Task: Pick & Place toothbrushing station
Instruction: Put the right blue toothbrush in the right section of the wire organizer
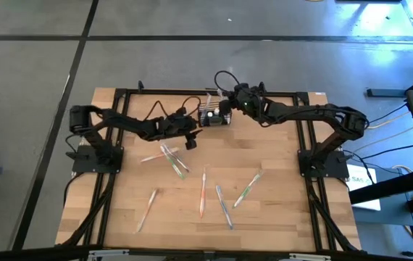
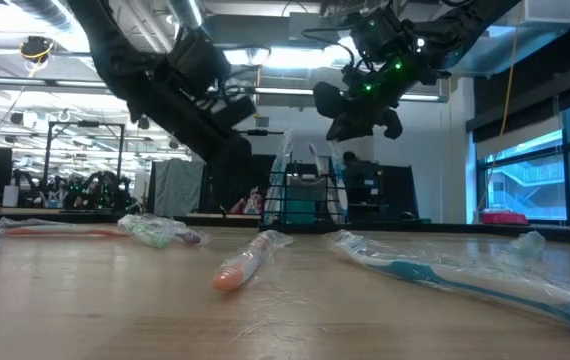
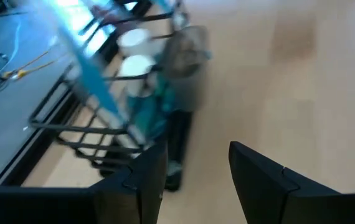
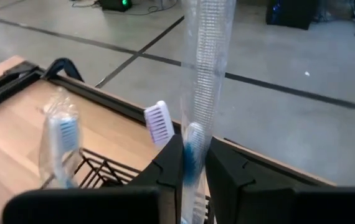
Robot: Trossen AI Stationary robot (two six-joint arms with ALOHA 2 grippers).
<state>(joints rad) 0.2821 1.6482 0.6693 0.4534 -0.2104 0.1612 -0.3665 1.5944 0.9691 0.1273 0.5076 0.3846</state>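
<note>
The toothbrushing station (image 1: pixel 214 116), a small black wire caddy, stands at the table's far middle; it shows in the low view (image 2: pixel 305 195) with toothbrushes upright in it. My right gripper (image 1: pixel 225 109) hangs over it, shut on a clear-wrapped blue toothbrush (image 4: pixel 197 93). A white-bristled brush (image 4: pixel 159 122) and another wrapped brush (image 4: pixel 61 134) stand in the caddy's mesh (image 4: pixel 99 169). My left gripper (image 1: pixel 190 142) is open, just near-left of the caddy (image 3: pixel 112 127), with only bare table between its fingers (image 3: pixel 193 177). My right gripper pinches the wrapped toothbrush between its two fingers at its head, by the blue bristles. The fingers lie across it, slanting down from the table's right. The toothbrush stands upright, most of its length below the fingers; the fingers hide its lower end.
Several wrapped toothbrushes lie loose on the wooden table: a crossed bunch (image 1: pixel 170 156) near my left gripper, others toward the near edge (image 1: pixel 203 192) (image 1: pixel 148 206) (image 1: pixel 223 205) (image 1: pixel 248 187). Teal tubes with white caps (image 3: pixel 141 93) stand in the caddy. A black frame (image 1: pixel 311 130) rims the table.
</note>
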